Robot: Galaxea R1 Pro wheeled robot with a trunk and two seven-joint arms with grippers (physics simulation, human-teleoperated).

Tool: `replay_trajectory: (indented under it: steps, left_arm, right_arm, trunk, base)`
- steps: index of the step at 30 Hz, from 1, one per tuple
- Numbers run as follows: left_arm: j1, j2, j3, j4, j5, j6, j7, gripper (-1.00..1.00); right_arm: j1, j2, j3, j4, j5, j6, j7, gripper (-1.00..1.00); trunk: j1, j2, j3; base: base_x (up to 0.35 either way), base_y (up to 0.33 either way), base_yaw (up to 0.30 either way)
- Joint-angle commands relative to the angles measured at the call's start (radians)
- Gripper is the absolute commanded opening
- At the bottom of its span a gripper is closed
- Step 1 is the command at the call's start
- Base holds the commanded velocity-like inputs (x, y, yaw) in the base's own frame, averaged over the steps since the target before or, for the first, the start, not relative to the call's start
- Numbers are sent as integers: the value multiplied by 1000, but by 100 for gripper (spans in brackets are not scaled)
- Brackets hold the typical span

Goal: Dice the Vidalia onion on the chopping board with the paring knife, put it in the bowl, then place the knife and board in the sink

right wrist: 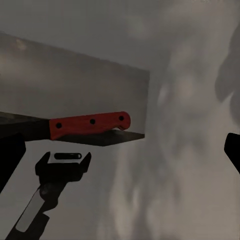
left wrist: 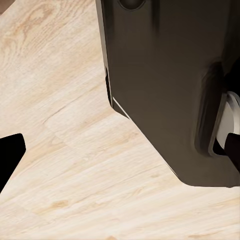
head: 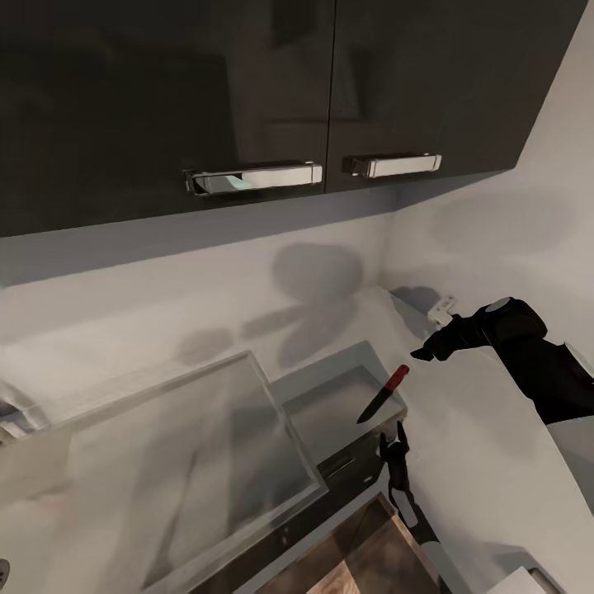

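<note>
Right tool [head: 422,353] open, empty, near paring knife [head: 382,395] at the sink [head: 346,404] edge, left tool's state unclear

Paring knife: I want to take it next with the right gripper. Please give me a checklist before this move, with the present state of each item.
1. Right gripper open: ok, fingers wide apart in its wrist view.
2. Right gripper empty: ok.
3. Knife free: ok, nothing lies on it.
4. Red handle turned toward the gripper: ok.
5. Fingers around the handle: not ok, the gripper is apart from it.
6. Knife resting firmly on the grey ledge: cannot tell.
</note>
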Motion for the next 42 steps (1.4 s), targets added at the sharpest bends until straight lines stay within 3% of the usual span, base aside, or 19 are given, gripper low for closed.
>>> replay_trajectory:
  steps: [1, 22, 24, 27, 33, 42]
  left_arm:
    - [-1, 0, -8, 2, 10, 2, -5, 100]
    - [-1, 1, -9, 2, 10, 2, -5, 100]
    - [-1, -3, -3, -3, 22, -5, -12, 100]
    - [-1, 0, -3, -3, 23, -5, -12, 100]
    - [0, 3, -2, -10, 22, -6, -10, 100]
    - [0, 7, 1, -14, 25, -6, -12, 100]
  right_arm:
    - [-1, -1, 2, -1, 10, 2, 9, 100]
    - [-1, -1, 3, 1, 10, 2, 8, 100]
    - [-13, 11, -8, 13, 20, -9, 15, 100]
    - [-29, 28, -25, 1, 2, 8, 4, 100]
    - [0, 61, -59, -31, -26, -3, -30, 100]
    - [1, 70, -67, -31, -25, -53, -80, 100]
  trunk:
    - [1, -2, -2]
    - [1, -2, -2]
    - [1, -2, -2]
    - [1, -2, -2]
    - [1, -2, -2]
    - [1, -2, -2]
  base:
    - [0, 0, 0]
    - [26, 0, 0]
    - [0, 0, 0]
    - [0, 0, 0]
    - [0, 0, 0]
    - [0, 0, 0]
